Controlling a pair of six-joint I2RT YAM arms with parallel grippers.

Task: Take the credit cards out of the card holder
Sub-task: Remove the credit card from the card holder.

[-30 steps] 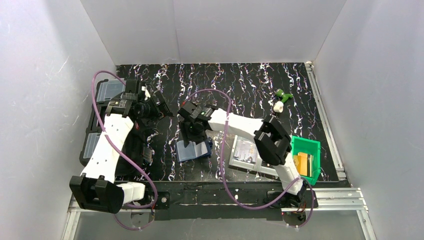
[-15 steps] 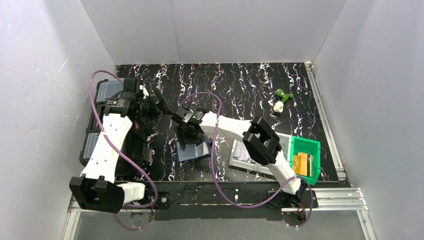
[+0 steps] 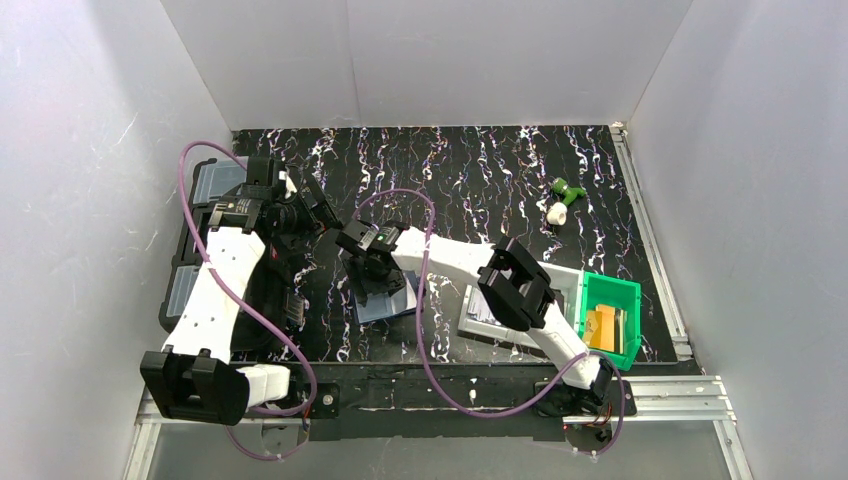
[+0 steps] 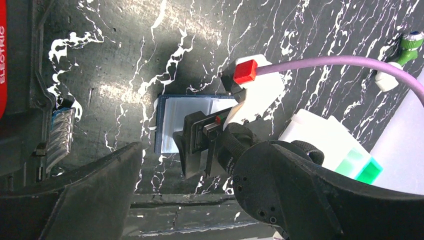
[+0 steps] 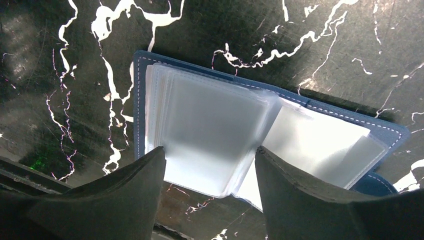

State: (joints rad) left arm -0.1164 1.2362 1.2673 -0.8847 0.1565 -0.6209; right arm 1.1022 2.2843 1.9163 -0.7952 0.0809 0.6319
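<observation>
Card holder is lying flat and wide open on the black marbled table, front-middle, clear sleeves facing up. In the right wrist view the holder spreads left to right, with a fat stack of frosted sleeves on its left half and a thinner layer on the right. Honestly can't tell if any sleeve has a card in it, they're too milky.

Right gripper is right over the holder, pointing down at it. Its two fingers are spread apart and holding nothing, one on each side of that fat left stack, near the stack's front edge. Whether the tips actually touch the plastic, no idea.

Left gripper hangs off to the left and further back, well apart from the holder, jaws wide and nothing in them.

Over on the right there's a green bin with a gold-tan card-looking thing standing in it.
</observation>
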